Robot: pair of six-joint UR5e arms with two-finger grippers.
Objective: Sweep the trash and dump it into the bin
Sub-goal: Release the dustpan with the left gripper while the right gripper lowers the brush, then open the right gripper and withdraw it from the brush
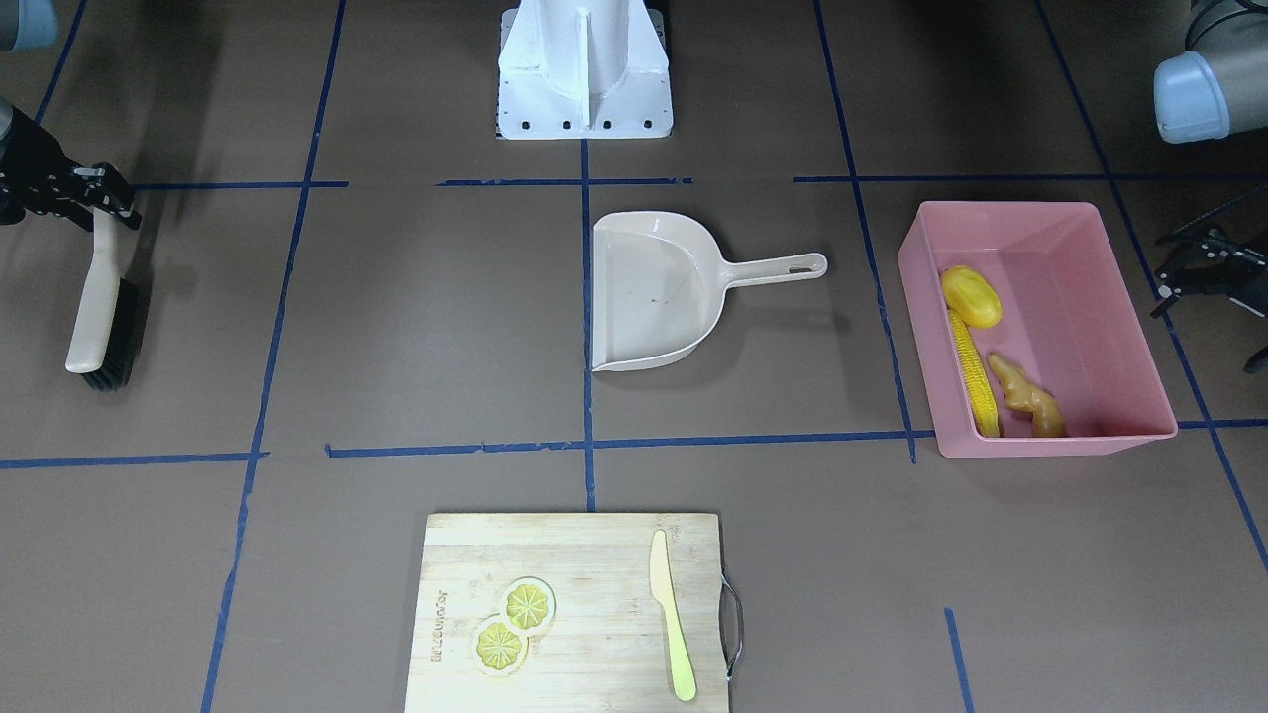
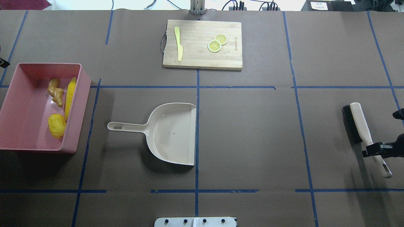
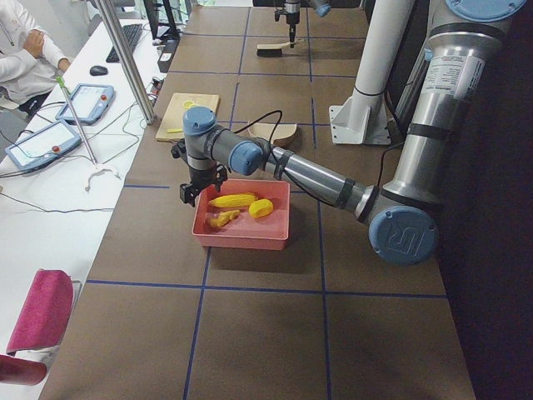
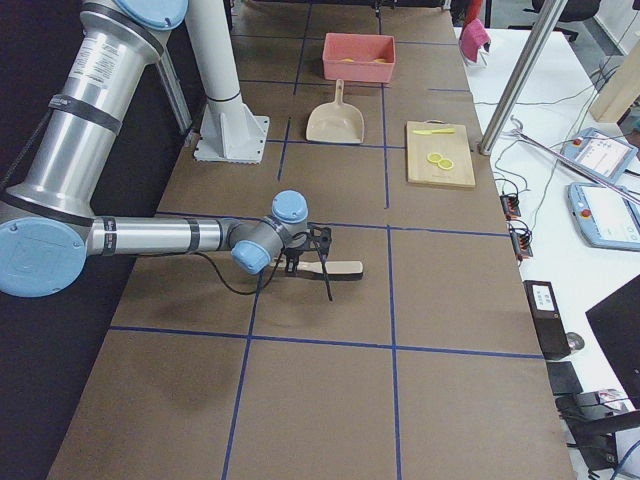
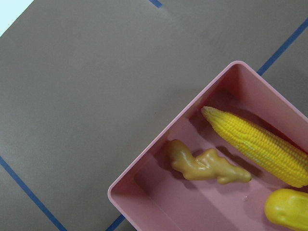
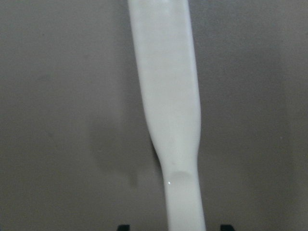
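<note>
The corn cob [image 1: 976,381], the stubby yellow lump [image 1: 971,295] and the tan ginger root [image 1: 1025,396] lie inside the pink bin [image 1: 1080,327]. They also show in the left wrist view: corn cob [image 5: 260,144], ginger root [image 5: 207,166]. My left gripper [image 1: 1179,275] is open and empty, just outside the bin's outer wall. My right gripper [image 1: 104,198] is open, its jaws straddling the white handle [image 6: 168,96] of the brush [image 1: 99,317], which lies on the table. The beige dustpan [image 1: 649,287] lies empty mid-table.
A wooden cutting board [image 1: 594,555] with two lemon slices [image 1: 515,624] and a pale yellow knife [image 1: 671,614] sits at the table's far edge from the robot. The white robot base [image 1: 584,69] stands behind the dustpan. Blue tape lines mark the brown table.
</note>
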